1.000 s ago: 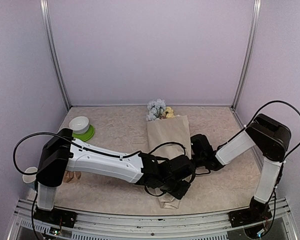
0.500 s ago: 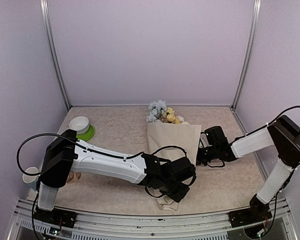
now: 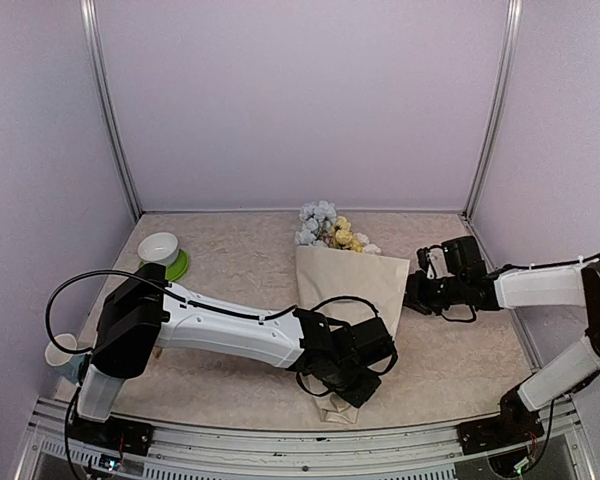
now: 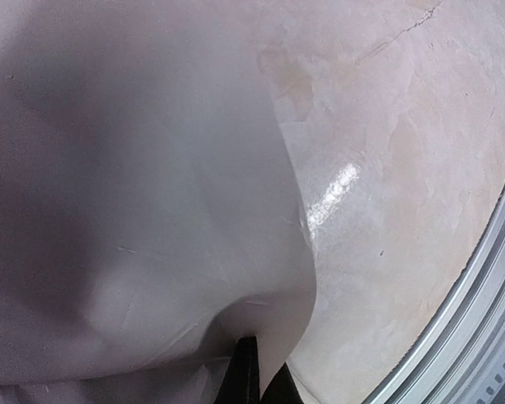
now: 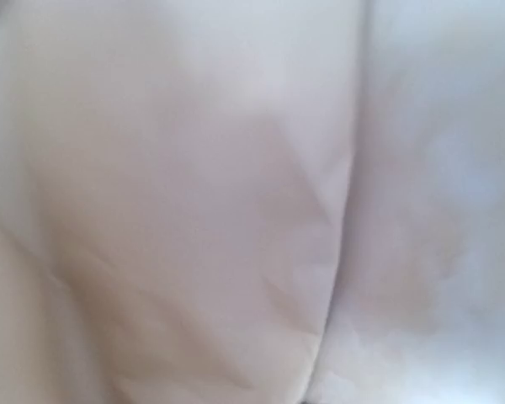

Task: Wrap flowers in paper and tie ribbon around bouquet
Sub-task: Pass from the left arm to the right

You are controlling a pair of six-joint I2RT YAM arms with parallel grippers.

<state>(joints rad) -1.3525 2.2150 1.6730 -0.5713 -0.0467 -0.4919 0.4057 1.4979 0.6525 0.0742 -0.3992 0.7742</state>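
The marbled worktop point(image 3: 230, 270) carries the beige paper point(image 3: 345, 285) at its centre, with the flowers point(image 3: 330, 228) poking out at the sheet's 12 o'clock end. The left tool point(image 3: 352, 372) is clamped on the paper's 6 o'clock end. The right tool point(image 3: 412, 297) sits at its 3 o'clock edge, and I cannot tell whether it is open or closed

Left arm point(image 3: 230, 338) lies across the counter's point(image 3: 240, 262) near half, paper point(image 3: 345, 280) and flowers point(image 3: 320, 222) fill the middle, with open passage between these and the white bowl point(image 3: 158, 247).
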